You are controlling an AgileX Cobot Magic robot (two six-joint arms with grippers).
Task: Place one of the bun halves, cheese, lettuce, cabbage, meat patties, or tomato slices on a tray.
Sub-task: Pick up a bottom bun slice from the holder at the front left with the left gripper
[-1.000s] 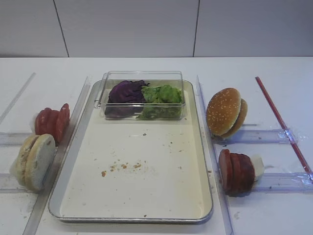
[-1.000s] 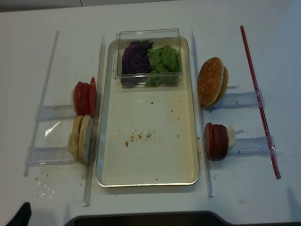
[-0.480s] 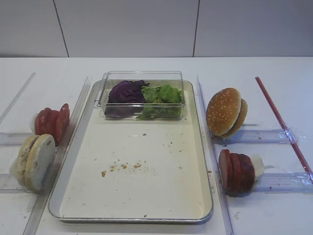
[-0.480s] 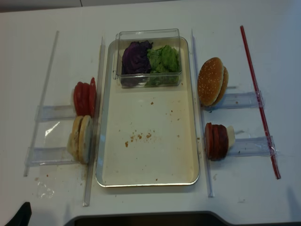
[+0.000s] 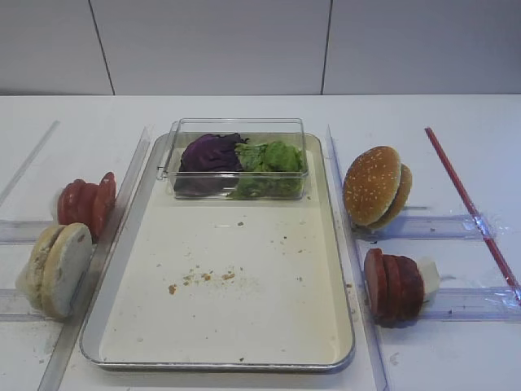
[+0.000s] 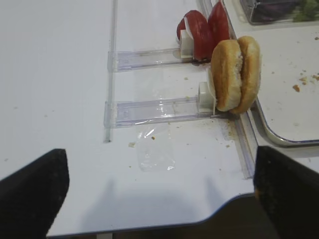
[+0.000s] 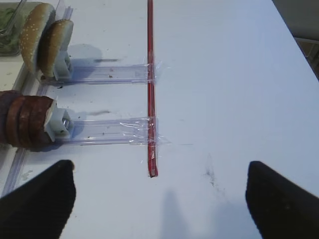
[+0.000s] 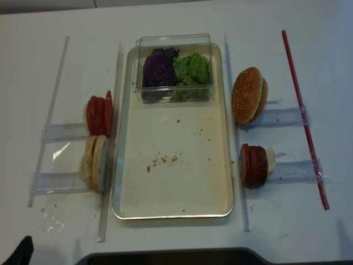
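Both arms hang back at the table's near edge. The left gripper [image 6: 159,191] is spread wide, holding nothing, with the pale round bun halves [image 6: 235,73] standing ahead, right of centre, beside the large shallow cream-lined metal tray [image 6: 279,137]. The right gripper [image 7: 159,199] likewise gapes empty.

Bright even light, perhaps slightly soft

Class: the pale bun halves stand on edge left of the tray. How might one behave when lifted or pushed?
The bun halves stand upright against a white block, so a push probably tips one flat or rolls it. Crumbs on the tray suggest a crumbly surface. They look soft, likely light, denting under tight jaws.
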